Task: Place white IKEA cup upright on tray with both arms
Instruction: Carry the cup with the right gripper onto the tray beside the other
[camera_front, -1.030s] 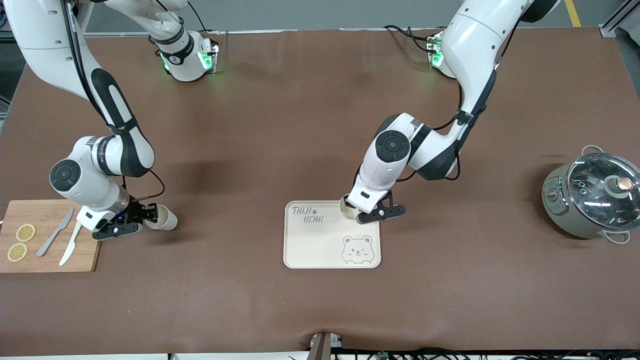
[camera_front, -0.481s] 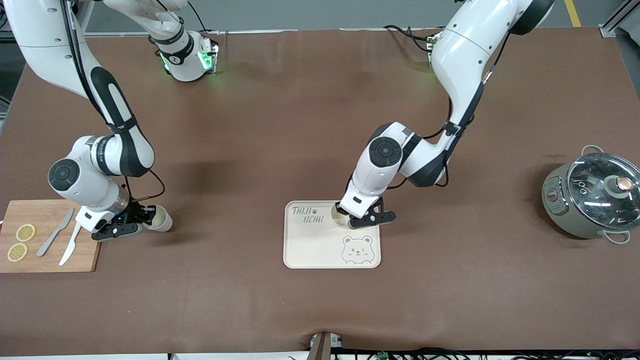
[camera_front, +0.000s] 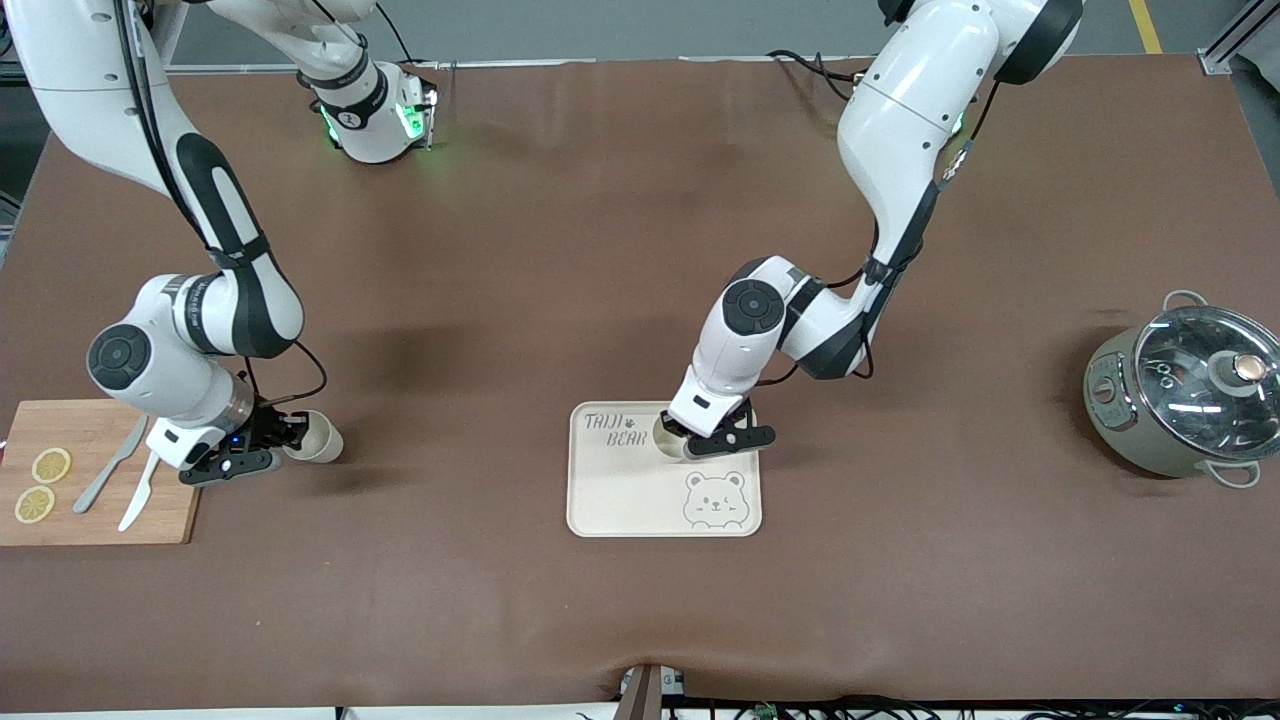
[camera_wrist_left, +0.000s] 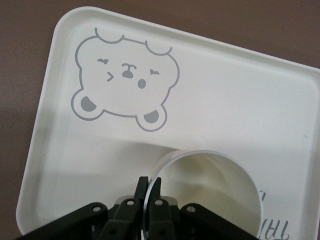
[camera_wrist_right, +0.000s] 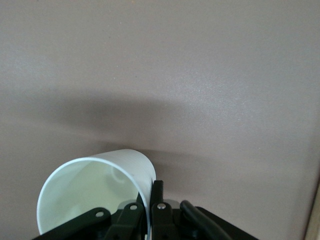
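Note:
The cream-white tray (camera_front: 640, 500) with "TAIJI BEAR" lettering and a bear face lies at the table's middle; it fills the left wrist view (camera_wrist_left: 225, 100). My left gripper (camera_front: 692, 438) is shut on the rim of a white cup (camera_front: 664, 436) that stands upright, mouth up, over the tray's edge nearest the arms' bases; the cup's open mouth shows in the left wrist view (camera_wrist_left: 210, 195). My right gripper (camera_front: 285, 440) is shut on the rim of a second white cup (camera_front: 318, 438), tilted on its side just above the brown table beside the cutting board; it also shows in the right wrist view (camera_wrist_right: 95, 195).
A bamboo cutting board (camera_front: 95, 475) with two lemon slices (camera_front: 42, 484), a grey knife (camera_front: 110, 462) and a white knife (camera_front: 142, 486) lies at the right arm's end. A grey pot with a glass lid (camera_front: 1180, 395) stands at the left arm's end.
My left gripper has carried its cup from the tray's corner inward over the tray, toward the lettering. My right gripper has closed on the rim of its cup.

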